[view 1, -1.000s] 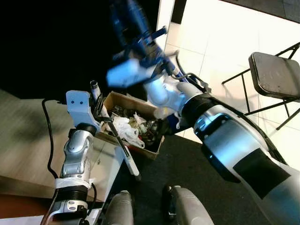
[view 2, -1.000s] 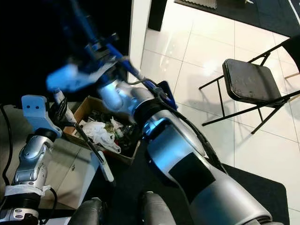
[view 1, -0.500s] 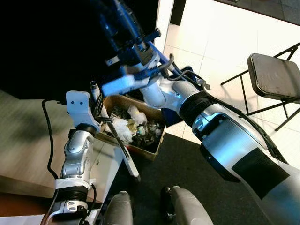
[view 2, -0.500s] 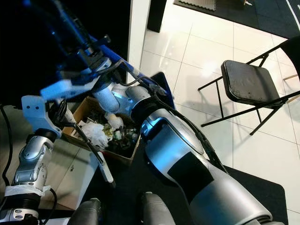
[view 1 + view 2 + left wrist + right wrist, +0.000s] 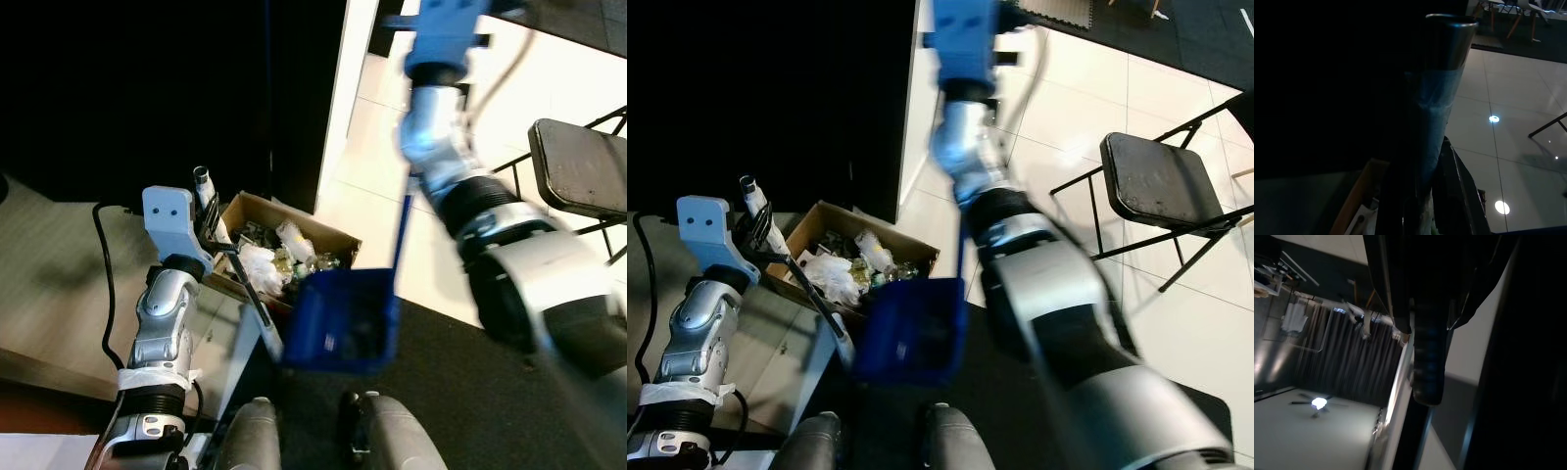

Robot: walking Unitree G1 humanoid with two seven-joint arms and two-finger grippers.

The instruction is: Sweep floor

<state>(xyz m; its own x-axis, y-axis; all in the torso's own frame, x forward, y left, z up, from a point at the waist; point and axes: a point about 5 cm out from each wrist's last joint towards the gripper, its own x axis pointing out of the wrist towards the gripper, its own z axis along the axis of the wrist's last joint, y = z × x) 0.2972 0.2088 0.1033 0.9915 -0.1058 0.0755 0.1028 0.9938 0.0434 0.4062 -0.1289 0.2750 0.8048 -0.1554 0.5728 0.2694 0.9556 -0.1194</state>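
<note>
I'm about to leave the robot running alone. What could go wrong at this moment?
The blue dustpan hangs from the raised right arm beside the rubbish-filled cardboard box; a swing could knock the box or drop leftover debris on the dark mat. The folding chair stands near the arm's path.

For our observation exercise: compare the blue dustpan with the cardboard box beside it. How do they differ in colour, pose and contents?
The dustpan is deep blue; the cardboard box is brown. The dustpan hangs from a long handle, its opening tilted toward the camera, while the box sits flat with its flaps open. The box is full of crumpled white and dark rubbish; the dustpan's inside is too dark to judge. Both are open containers, close together in front of the robot.
</note>
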